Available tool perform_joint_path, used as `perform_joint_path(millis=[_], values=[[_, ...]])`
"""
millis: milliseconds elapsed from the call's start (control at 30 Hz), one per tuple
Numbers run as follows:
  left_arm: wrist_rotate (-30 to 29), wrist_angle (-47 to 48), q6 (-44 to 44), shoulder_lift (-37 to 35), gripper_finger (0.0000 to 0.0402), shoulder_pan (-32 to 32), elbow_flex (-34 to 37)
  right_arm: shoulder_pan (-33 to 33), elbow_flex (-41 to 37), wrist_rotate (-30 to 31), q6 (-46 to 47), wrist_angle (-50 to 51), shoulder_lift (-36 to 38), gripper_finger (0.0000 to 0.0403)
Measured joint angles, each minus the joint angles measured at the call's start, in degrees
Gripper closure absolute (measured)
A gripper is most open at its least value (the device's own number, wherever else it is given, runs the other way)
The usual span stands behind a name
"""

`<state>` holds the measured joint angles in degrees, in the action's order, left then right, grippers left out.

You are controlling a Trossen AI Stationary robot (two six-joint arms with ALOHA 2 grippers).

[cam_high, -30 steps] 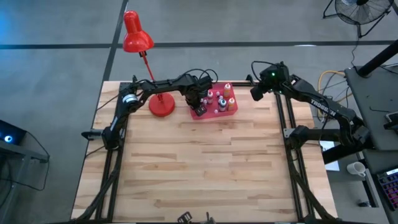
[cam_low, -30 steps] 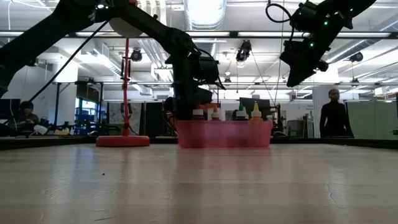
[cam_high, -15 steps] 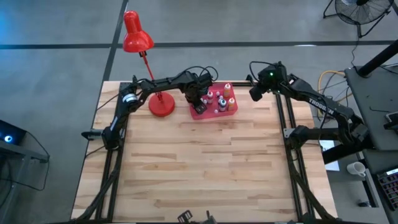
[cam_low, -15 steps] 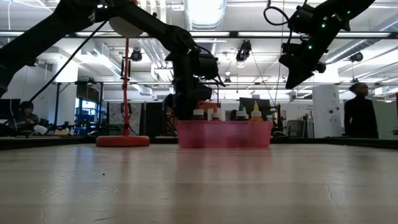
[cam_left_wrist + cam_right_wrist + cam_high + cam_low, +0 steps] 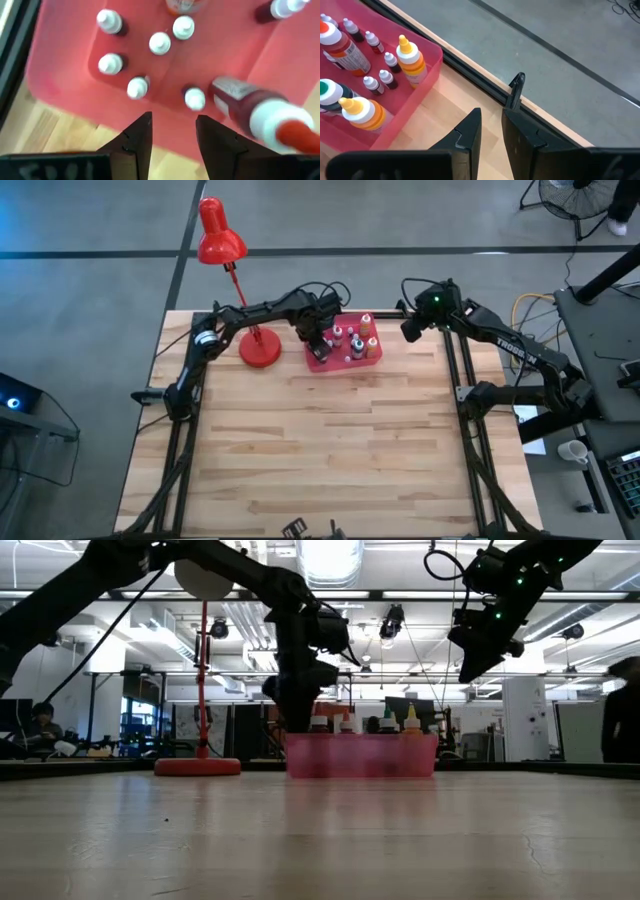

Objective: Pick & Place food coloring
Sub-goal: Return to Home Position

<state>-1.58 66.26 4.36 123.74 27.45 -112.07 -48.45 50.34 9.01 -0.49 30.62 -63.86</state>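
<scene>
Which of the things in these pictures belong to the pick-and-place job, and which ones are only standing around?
Belong to the job:
- food coloring bottles, standing in the pink tray
- left gripper, open above the tray

Only standing around:
- red desk lamp, beside the tray
- right gripper, mostly shut, raised apart from the tray

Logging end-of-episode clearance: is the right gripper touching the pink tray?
Apart. The low view shows the right gripper hanging well above the pink tray, with clear air between; the high view places it beyond the tray's right end.
</scene>
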Motion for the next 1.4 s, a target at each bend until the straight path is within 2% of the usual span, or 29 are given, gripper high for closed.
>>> perform_joint_path(millis=[267, 333, 467, 533, 600, 733, 800, 933, 1067, 1200, 1333, 1400], values=[[-2.63, 8.01, 0.24, -3.56, 0.0278, -0.01, -0.22, 0.00, 0.00, 0.02, -2.68, -3.96, 0.00, 0.0335], [-2.65, 7.39, 0.25, -5.08, 0.0278, -0.05, -0.19, 0.00, 0.00, 0.02, -2.66, -7.81, 0.00, 0.0335], [1.15, 3.17, 1.04, -8.60, 0.0278, -0.31, -0.19, 0.20, 1.30, -0.35, 6.72, -9.87, 0.54, 0.0335], [2.78, 0.84, 1.07, -10.31, 0.0278, -0.43, -0.15, 0.13, 1.79, -3.49, 6.63, -11.04, 1.04, 0.0335], [3.33, -1.00, 0.18, -11.79, 0.0278, -0.54, -0.15, -0.99, 2.01, -13.87, 5.74, -12.98, 1.16, 0.0335], [3.47, -2.11, -2.97, -14.97, 0.0278, -0.53, 1.37, -5.98, 1.26, -46.57, 8.42, -17.46, -1.27, 0.0335], [3.49, -3.63, -3.32, -16.76, 0.0278, -0.53, 3.74, -7.32, 0.70, -54.20, 8.83, -17.41, -3.05, 0.0335], [3.73, -10.15, -2.19, -21.77, 0.0277, -0.53, 10.97, -8.09, 0.11, -55.54, 11.44, -17.55, -3.18, 0.0335], [4.95, -16.09, 2.18, -28.38, 0.0277, -0.55, 21.78, -8.02, -0.39, -55.61, 12.54, -17.18, -0.20, 0.0335], [8.38, -24.05, 8.35, -37.22, 0.0277, -1.51, 34.52, -8.07, -1.80, -55.58, 13.30, -16.17, 4.50, 0.0335], [8.37, -35.13, 14.87, -46.85, 0.0277, -2.69, 46.73, -7.85, -4.37, -55.50, 14.75, -13.42, 11.33, 0.0335], [8.26, -40.53, 18.03, -51.41, 0.0277, -3.16, 51.85, -7.35, -6.43, -53.53, 16.49, -13.10, 15.35, 0.0335]])
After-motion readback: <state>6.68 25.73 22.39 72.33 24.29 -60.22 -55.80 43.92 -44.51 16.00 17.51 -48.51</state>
